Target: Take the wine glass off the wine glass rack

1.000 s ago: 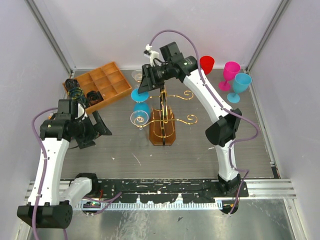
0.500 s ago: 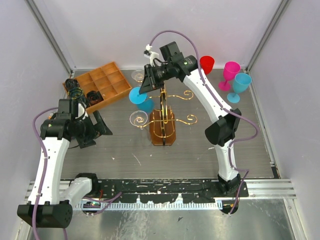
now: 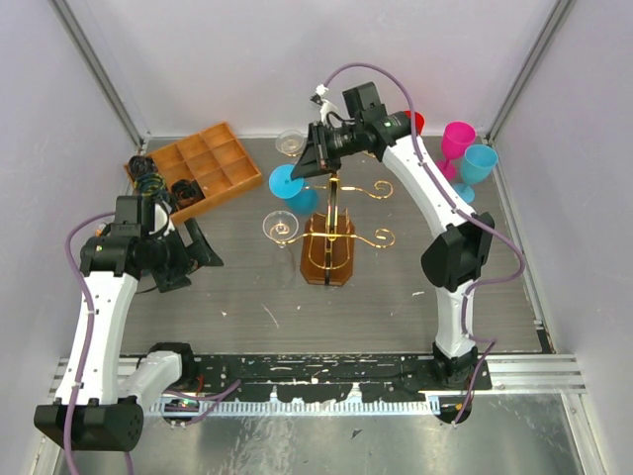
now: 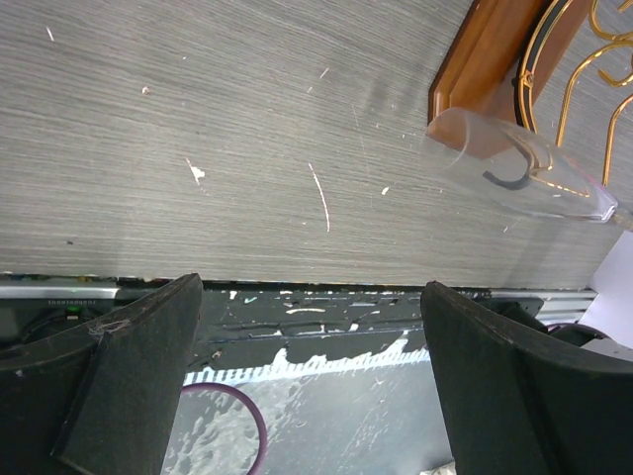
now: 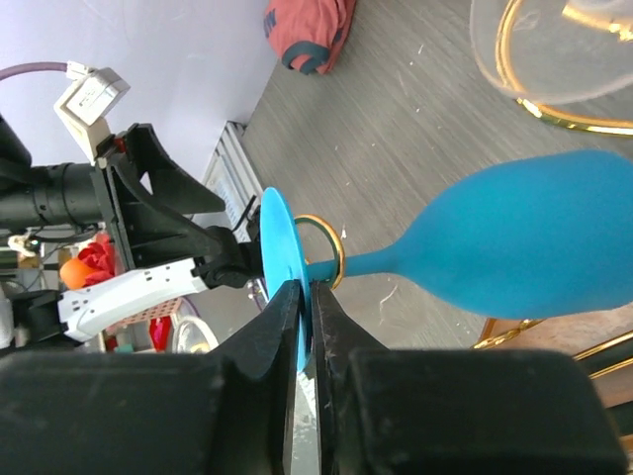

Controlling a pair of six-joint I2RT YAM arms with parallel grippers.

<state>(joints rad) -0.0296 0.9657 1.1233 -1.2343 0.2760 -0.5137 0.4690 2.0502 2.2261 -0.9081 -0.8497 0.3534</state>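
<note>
Top view first: the blue wine glass is seen hanging off the rear left side of the wine glass rack, above the worktop. The right hand is parked at its foot. The left hand is kept well apart from all that, over on the left.

Left wrist view: the left hand is spread wide with nothing in it. Only a clear glass and a corner of the rack's base are caught here, so no help is to be expected from this side.

Right wrist view, where the real info is: the right hand is pinched down on the thin disc foot of the blue glass. The stem looks to be threaded through a gold loop of the rack, with the bowl on the far side.

So tbh, a straight lift probably shouldn't be tried, since the bowl would likely be snagged on the wire. The glass is better slid sideways along the arm towards its open end, kept level, and raised only once the stem is out. An edge pinch on a thin disc can be twisted loose easily, so it should be done slowly. The second clear glass nearby should be given room too.
</note>
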